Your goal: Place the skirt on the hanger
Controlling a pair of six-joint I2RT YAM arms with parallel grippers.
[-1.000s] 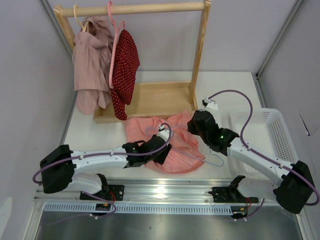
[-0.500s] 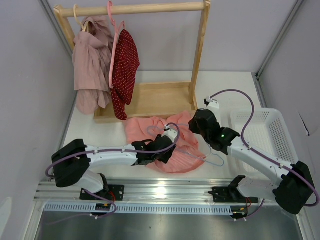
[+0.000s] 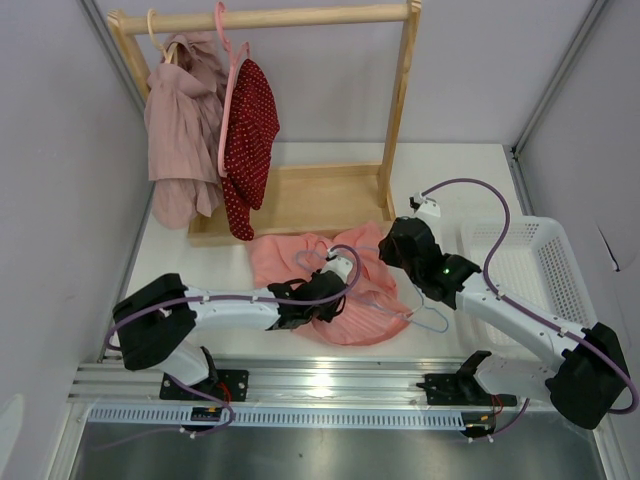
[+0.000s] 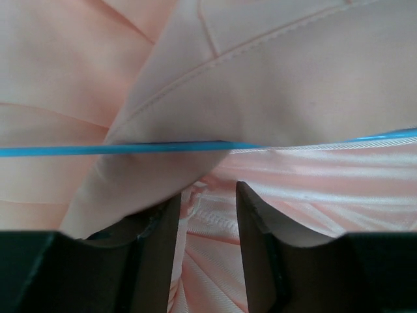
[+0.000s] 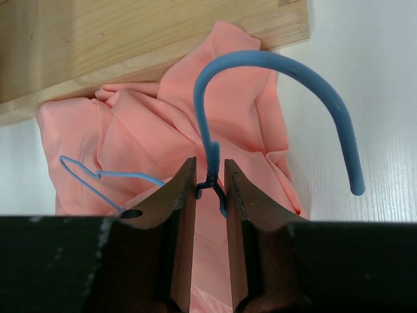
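On the worktop (image 3: 180,265) from above, crumpled skirt (image 3: 285,262) directly beneath the left tool (image 3: 338,283) and just left of the right tool (image 3: 388,252), with the hanger (image 3: 440,327) across it, one wire end poking out near the right arm. Through the left wrist, tool (image 4: 205,195) spread, a skirt (image 4: 293,72) fold against one finger, pleats in the gap, hanger (image 4: 98,149) wire crossing just beyond the tips. Through the right wrist, tool (image 5: 210,166) pinching the hanger's (image 5: 280,65) twisted neck, hook arching beyond the tips, skirt (image 5: 241,117) underneath and ahead.
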